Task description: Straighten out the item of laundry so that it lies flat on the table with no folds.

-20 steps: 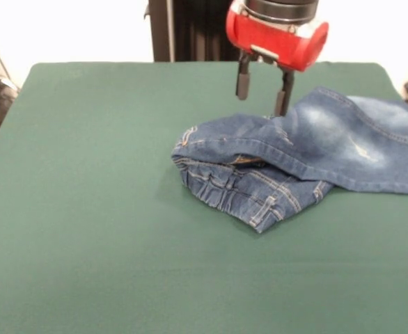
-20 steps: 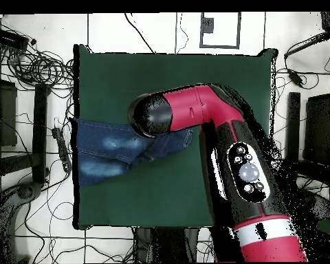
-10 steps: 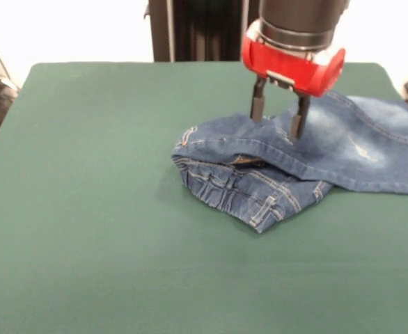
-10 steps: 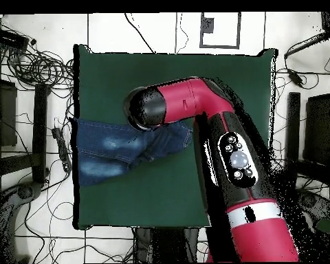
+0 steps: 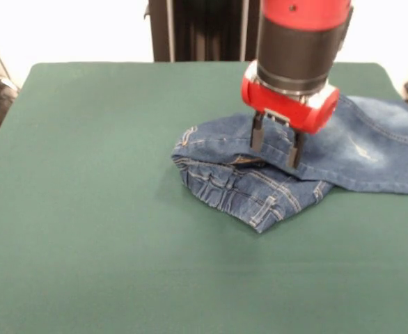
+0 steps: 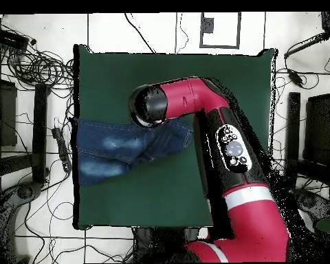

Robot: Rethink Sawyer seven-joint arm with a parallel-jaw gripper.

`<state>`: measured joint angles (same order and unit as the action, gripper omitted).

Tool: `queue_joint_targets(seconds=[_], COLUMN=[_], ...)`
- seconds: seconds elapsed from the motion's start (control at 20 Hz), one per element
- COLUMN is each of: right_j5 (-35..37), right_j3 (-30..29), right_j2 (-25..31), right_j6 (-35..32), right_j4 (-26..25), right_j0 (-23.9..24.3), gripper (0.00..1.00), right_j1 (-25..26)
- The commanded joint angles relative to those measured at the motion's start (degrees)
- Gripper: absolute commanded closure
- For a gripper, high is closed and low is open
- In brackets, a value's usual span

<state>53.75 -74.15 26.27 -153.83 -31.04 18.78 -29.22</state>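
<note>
The item of laundry (image 5: 357,149), a small pair of blue jeans with whitish faded patches, lies on the green table (image 5: 85,174) right of centre. Its waistband end is folded over on itself, and the elastic band shows underneath (image 5: 225,188). My gripper (image 5: 276,145) hangs straight down over the upper fold, open, with its two fingertips still well above the denim near the fold's edge. From overhead the jeans (image 6: 109,148) reach the table's (image 6: 168,75) left edge, and the arm's wrist (image 6: 148,106) hides the gripper.
The jeans' legs run out to the table's right edge in the front view. Cables (image 6: 30,62) and dark equipment (image 6: 3,103) lie on the floor around the table. A black column (image 5: 190,31) stands behind the far edge.
The gripper has come down almost straight. It stays open. The jeans have not moved.
</note>
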Motion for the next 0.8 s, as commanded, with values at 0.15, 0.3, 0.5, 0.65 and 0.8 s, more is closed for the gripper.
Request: queue_joint_targets(seconds=[0.15,0.3,0.5,0.65,0.8], right_j5=[-0.6,-1.7,-1.5,-0.3,0.5], right_j3=[-0.3,-1.7,-3.7,-6.2,-8.2], right_j2=[2.2,1.5,1.6,2.5,2.4], right_j6=[15.5,12.9,10.9,10.3,8.9], right_j4=[-3.7,-4.3,-3.6,-1.5,-0.1], right_j0=[-1.4,-1.9,-1.8,-1.0,-0.9], gripper=[0.0,0.0,0.0,0.0,0.0], right_j1=[5.2,4.5,3.2,1.0,-1.1])
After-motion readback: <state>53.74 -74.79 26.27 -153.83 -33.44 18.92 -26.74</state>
